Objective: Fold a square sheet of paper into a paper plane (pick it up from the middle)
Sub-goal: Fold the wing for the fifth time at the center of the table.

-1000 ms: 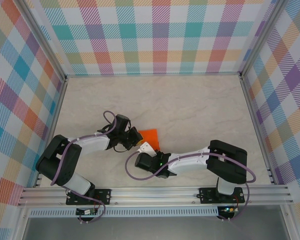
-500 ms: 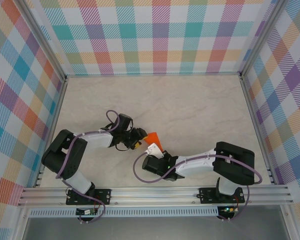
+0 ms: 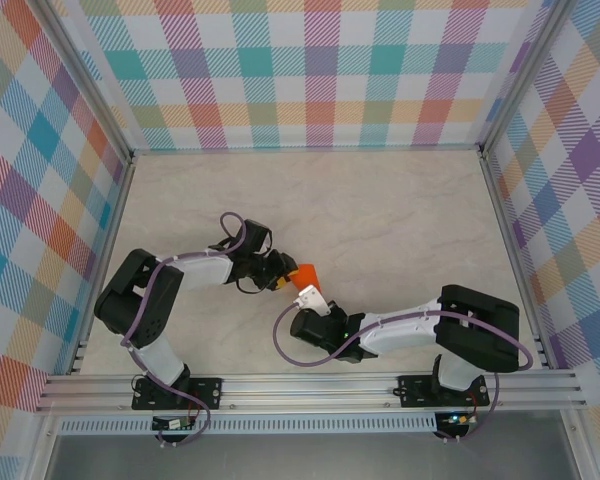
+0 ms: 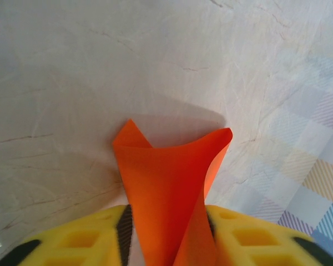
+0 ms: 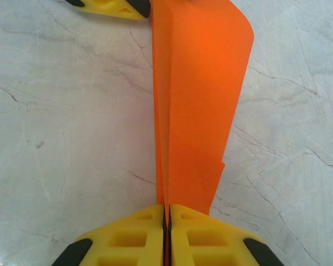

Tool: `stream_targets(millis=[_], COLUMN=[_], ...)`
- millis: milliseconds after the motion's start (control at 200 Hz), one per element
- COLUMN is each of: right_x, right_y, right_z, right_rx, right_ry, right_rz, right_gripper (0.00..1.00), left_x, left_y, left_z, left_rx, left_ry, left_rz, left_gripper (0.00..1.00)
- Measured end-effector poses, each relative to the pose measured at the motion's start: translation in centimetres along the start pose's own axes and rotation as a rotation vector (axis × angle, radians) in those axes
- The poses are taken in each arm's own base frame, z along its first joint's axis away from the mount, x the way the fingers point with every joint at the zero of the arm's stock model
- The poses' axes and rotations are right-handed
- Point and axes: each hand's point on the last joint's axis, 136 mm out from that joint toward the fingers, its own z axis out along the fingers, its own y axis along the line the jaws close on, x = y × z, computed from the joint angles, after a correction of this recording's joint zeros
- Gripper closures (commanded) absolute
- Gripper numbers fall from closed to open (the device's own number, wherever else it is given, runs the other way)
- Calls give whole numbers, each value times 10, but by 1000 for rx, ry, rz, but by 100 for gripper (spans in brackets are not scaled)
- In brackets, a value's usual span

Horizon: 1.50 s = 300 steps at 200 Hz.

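Your right gripper (image 5: 166, 213) has its yellow fingers pressed flat together on the near end of the paper plane (image 5: 197, 100). The orange sheet comes straight out of that pinch along its centre crease and widens away from the fingers, one flap lying off to the right of the fold. At the far end of the paper plane is your left gripper (image 4: 166, 221). Its two yellow fingers stand a little apart with the paper running up between them, where it opens into a curled V. You cannot tell from here whether those pads are pressing the paper or only standing beside it. From the top camera, the paper plane sits between the two grippers, the left one at its left side and the right one just below it. Under and all around the paper plane lies the pale marbled table (image 3: 380, 210). Beyond the paper plane, and to either side of it, rise pastel checked walls (image 3: 300, 80) set in metal rails.
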Motion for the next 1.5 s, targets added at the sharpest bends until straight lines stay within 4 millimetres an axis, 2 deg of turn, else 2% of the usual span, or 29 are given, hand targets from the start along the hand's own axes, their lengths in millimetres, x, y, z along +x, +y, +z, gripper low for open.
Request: stream_targets(millis=[65,185,275,525,850,950,1065,1340,1500], right_x=[1,4,7,15,16,16,15,15,14], right_y=[0,1,1,5,5,4,2,1,4], right_z=[1,3,4,4,5,5,4,5,5], right_rx=[-2,1,3,-29,-39,-34,-31,-32,-44], right_ry=[2,13,21,62,74,73,71,71,70], right_rz=[0,-7,-10,11,31,19,2,-32,-59], right_gripper=[88,86,84,75,71,66,64,67,76], left_x=[1,3,4,0,1,1,0,-4,-3], left_y=[2,6,9,7,12,11,9,8,7], left_z=[0,0,-1,2,2,2,1,-3,-4], left_rx=[-8,-28,-42,-85,-110,-108,-101,-70,-59], left_ry=[4,12,16,28,36,37,41,67,81], left_rz=[1,2,3,6,10,14,12,-12,-15], left_gripper=[72,92,100,100,100,100,100,100,100])
